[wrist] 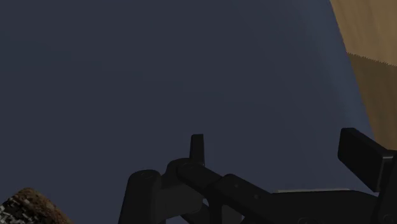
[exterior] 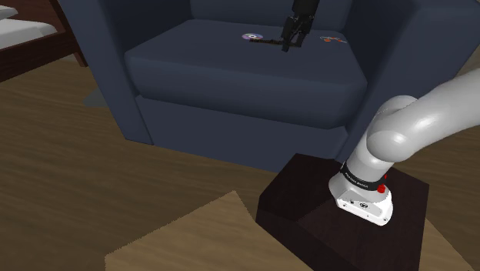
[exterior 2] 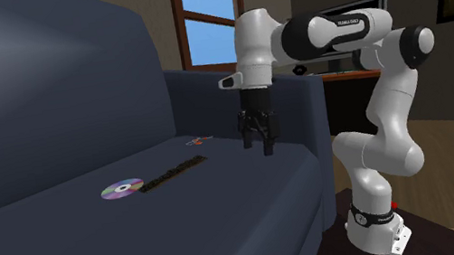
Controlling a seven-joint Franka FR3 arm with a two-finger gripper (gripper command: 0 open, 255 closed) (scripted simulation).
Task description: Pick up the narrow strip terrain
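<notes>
The all-black two-finger gripper (exterior 2: 261, 144) hangs fingers-down from the white Franka arm (exterior 2: 379, 119), close over the seat cushion (exterior 2: 227, 209) of a dark blue upholstered armchair. Its 2 fingers (wrist: 196, 147) stand apart with nothing between them.

The narrow strip terrain (exterior 2: 173, 172), a thin dark bar with a mottled brown surface, lies flat on the cushion toward the seat's back edge. One end points at the gripper and stops just short of it. In the wrist view a speckled brown-and-grey patch shows beside the fingers; whether it belongs to the strip cannot be told.

At the strip's other end, just beside it, rests 1 shiny round disc (exterior 2: 123, 190) with a rainbow sheen.

A small flat red-and-white item (exterior 2: 199, 139) lies near the back edge of the seat, apart from both the strip and the gripper; what it is cannot be told.

From the shoulder view, the gripper (exterior: 291, 37) stands between the strip (exterior: 266, 41) and that small item (exterior: 332, 38), with the disc (exterior: 251, 36) beyond the strip.

The arm rises from a dark brown box stand (exterior: 308, 223) on a wooden plank floor (exterior: 61, 169) in front of the armchair. A blue-lit window (exterior 2: 205, 15) shows behind the chair.
</notes>
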